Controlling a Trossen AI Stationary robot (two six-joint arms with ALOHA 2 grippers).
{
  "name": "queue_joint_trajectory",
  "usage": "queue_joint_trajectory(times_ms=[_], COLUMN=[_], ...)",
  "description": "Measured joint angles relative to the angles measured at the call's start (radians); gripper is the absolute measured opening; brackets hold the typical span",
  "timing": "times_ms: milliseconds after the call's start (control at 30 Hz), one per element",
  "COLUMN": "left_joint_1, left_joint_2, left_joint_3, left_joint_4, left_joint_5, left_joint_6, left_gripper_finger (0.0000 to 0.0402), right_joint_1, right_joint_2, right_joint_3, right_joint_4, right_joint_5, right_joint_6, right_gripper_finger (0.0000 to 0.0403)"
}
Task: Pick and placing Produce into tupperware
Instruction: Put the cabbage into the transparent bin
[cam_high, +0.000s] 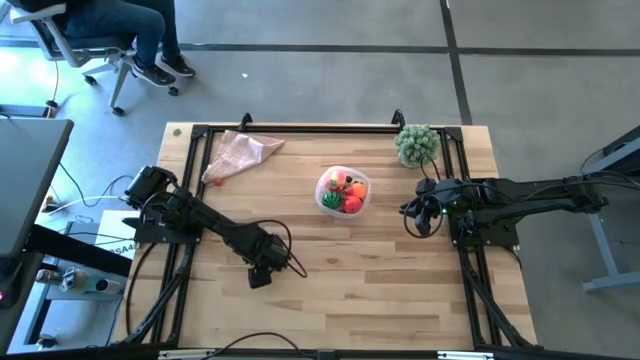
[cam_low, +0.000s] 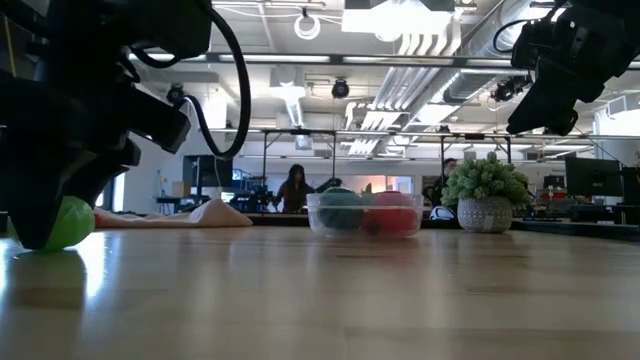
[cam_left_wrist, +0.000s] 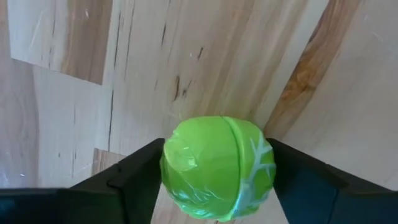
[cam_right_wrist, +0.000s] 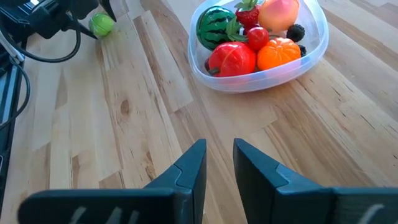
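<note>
A light green ball with pale veins (cam_left_wrist: 217, 167) sits on the wooden table at the near left, between the fingers of my left gripper (cam_high: 262, 272), which points straight down and is closing on it. The low view shows the ball (cam_low: 68, 222) resting on the tabletop under the dark gripper. The tupperware (cam_high: 322, 200) stands mid-table and holds a striped green ball, red pieces, an orange ball and dark berries (cam_right_wrist: 249, 43). My right gripper (cam_right_wrist: 219, 155) hangs above the table to the tub's right, open by a narrow gap, with nothing between its fingers. My left gripper has the green ball between its two fingers, one on each of two opposite sides (cam_left_wrist: 166, 168). The fingers come from above, pointing down. The ball's underside (cam_low: 60, 246) rests on the table.
A beige cloth (cam_high: 240, 155) lies at the far left of the table, with a small red piece at its edge. A bushy pale-green potted plant (cam_high: 417, 145) stands at the far right. Bare wood lies between the ball and the tub. People sit in the room beyond.
</note>
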Motion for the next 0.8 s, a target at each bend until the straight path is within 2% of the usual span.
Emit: queue_joint_trajectory(times_ms=[167,433,800], left_joint_1=[0.000,0.000,0.000], left_joint_2=[0.000,0.000,-0.001], left_joint_3=[0.000,0.000,0.000], left_joint_4=[0.000,0.000,0.006], left_joint_5=[-0.006,-0.011,-0.017], left_joint_6=[-0.028,-0.029,-0.045], left_gripper_finger=[0.0241,0.0252,0.0244], right_joint_1=[0.000,0.000,0.000], right_joint_2=[0.000,0.000,0.000], right_joint_3=[0.000,0.000,0.000], right_joint_4=[0.000,0.000,0.000], right_joint_5=[0.000,0.000,0.000], right_joint_6=[0.000,0.000,0.000], right_gripper_finger=[0.0071,0.0071,0.0071])
